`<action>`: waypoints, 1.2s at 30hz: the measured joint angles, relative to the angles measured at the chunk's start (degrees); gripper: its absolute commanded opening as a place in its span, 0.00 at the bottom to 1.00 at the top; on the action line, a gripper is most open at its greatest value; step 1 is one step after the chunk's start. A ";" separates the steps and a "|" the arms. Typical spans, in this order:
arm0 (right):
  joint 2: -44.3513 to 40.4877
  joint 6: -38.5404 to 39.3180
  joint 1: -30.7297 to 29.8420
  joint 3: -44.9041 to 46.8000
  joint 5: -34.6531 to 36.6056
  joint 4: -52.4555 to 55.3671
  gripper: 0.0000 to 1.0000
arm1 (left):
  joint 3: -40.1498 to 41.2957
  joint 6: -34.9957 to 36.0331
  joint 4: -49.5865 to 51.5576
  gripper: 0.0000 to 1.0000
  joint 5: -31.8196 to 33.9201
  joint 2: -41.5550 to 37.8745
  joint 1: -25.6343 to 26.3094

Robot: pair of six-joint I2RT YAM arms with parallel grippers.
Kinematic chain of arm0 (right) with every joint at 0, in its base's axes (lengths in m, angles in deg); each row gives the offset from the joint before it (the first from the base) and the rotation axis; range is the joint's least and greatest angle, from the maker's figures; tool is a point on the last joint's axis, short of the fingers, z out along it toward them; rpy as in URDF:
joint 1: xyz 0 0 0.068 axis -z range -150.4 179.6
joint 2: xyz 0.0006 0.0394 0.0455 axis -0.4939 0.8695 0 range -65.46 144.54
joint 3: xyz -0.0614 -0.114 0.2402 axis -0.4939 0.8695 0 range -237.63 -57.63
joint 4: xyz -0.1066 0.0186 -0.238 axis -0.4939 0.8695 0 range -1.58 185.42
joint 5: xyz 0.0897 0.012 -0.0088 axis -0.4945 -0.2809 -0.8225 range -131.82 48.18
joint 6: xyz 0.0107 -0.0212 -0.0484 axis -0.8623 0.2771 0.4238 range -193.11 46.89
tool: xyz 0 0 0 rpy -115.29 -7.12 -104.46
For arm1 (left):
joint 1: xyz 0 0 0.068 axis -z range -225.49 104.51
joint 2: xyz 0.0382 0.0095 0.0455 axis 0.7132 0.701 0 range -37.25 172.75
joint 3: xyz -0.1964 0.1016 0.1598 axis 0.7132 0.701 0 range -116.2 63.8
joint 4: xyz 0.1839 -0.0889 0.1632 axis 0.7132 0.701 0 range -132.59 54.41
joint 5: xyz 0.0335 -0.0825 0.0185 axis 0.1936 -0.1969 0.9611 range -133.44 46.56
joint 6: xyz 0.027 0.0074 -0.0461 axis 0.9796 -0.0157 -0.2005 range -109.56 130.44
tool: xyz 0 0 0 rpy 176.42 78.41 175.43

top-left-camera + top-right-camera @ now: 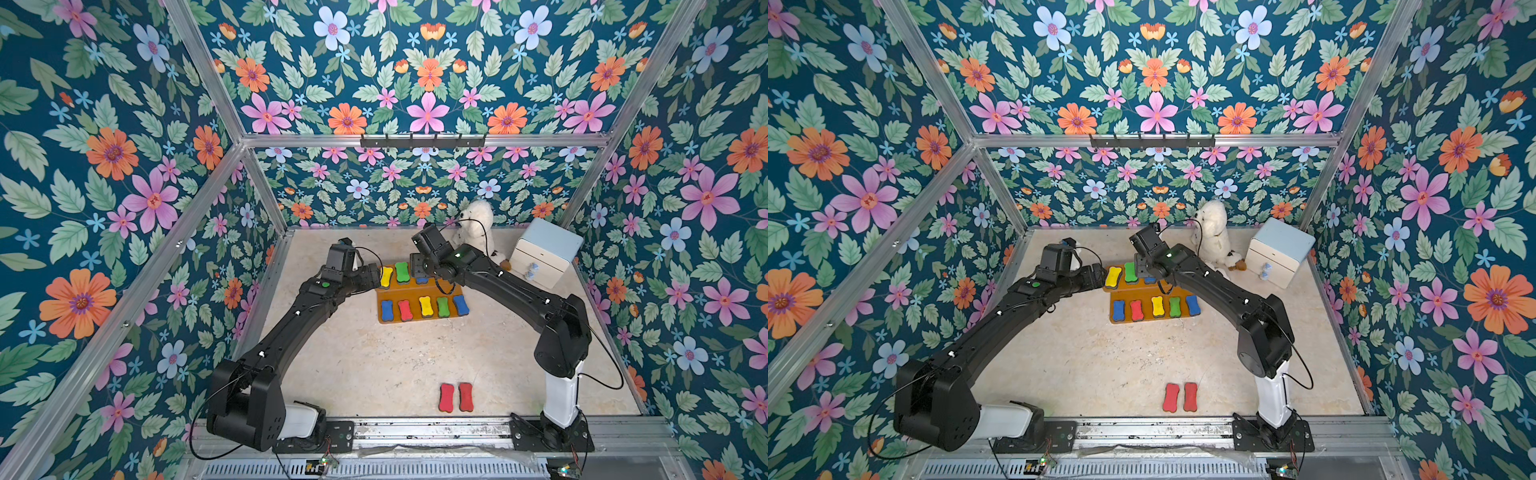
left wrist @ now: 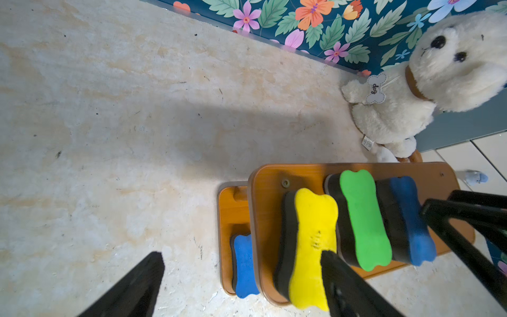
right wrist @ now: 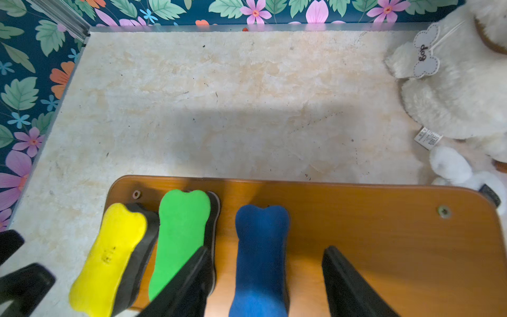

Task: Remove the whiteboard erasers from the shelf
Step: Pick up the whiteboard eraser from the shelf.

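Two red whiteboard erasers (image 1: 446, 397) off, on table (image 1: 374, 365); eight left on shelf (image 3: 384, 233); left gripper (image 2: 241, 254) spread over yellow eraser (image 2: 310, 247), right gripper (image 3: 266, 247) parted astride blue eraser (image 3: 260, 255), neither grasping

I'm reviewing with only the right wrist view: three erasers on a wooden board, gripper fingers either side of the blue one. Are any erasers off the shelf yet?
Observer: Yes. In both top views two red erasers lie side by side on the table, near the arms' bases and apart from the shelf.
Operator: Is there more shelf than the tier I see?
Observer: A lower tier in front holds a row of five erasers: blue, red, yellow, green, blue.
Operator: And the other arm?
Observer: The left wrist view shows the left gripper open and empty, by the yellow eraser at the upper tier's end.
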State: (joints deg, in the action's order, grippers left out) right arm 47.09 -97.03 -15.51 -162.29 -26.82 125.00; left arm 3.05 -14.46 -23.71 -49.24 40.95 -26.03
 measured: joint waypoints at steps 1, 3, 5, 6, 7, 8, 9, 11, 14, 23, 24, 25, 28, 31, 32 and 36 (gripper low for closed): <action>0.59 0.00 0.00 -0.57 0.00 0.11 0.68 | 0.07 0.22 0.00 0.95 0.17 -0.15 0.00; 1.57 -0.02 0.00 -1.38 -0.11 0.57 0.67 | 0.26 0.68 -0.11 0.94 0.63 -0.35 0.00; 2.60 -0.02 0.00 -2.03 -0.15 1.20 0.66 | 0.52 0.85 -0.02 0.94 1.05 -0.35 0.00; 3.04 -0.04 0.00 -2.25 -0.15 1.33 0.64 | 0.63 0.85 -0.02 0.94 1.07 -0.28 0.00; 3.50 -0.07 0.00 -2.47 -0.15 1.42 0.63 | 0.68 0.90 0.00 0.94 1.14 -0.15 0.00; 3.89 -0.11 0.00 -2.67 -0.13 1.57 0.62 | 0.68 0.98 -0.02 0.94 1.16 0.00 0.00; 4.24 -0.28 0.00 -2.84 -0.13 1.77 0.61 | 0.68 0.98 0.00 0.94 1.16 0.13 0.00; 4.83 -0.39 0.00 -3.10 -0.11 2.25 0.59 | 0.68 0.98 0.00 0.94 1.18 0.28 0.00; 4.96 -0.50 0.00 -3.15 0.09 2.34 0.55 | 0.68 1.01 0.00 0.94 1.44 0.28 -0.02; 3.63 -2.03 0.11 -0.74 0.44 0.85 0.40 | 0.74 1.05 0.02 0.93 2.64 0.26 -0.02; 3.23 -2.21 0.11 -0.35 0.20 0.94 0.38 | 0.74 1.05 0.02 0.93 2.78 0.24 -0.02; 2.78 -2.45 0.09 0.07 0.00 1.01 0.37 | 0.74 1.05 0.07 0.93 2.89 0.09 -0.02; 0.81 -3.23 -0.02 1.62 0.02 1.09 0.35 | 0.74 1.05 0.04 0.92 3.17 -0.35 -0.02; -3.06 -3.50 -0.24 4.74 0.28 0.79 0.35 | 0.76 1.07 0.04 0.91 3.15 -0.70 -0.02; -4.61 -3.87 -0.50 6.21 0.59 0.59 0.35 | 0.85 1.05 0.02 0.91 3.15 -0.87 -0.02; -12.63 -6.14 -2.60 14.71 2.40 -0.26 0.35 | 1.14 1.01 0.07 0.91 2.93 -1.22 0.02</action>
State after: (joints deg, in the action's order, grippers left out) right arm 34.46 -103.18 -18.11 -147.58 -24.41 124.74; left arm 4.19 -13.46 -23.65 -46.32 39.72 -26.01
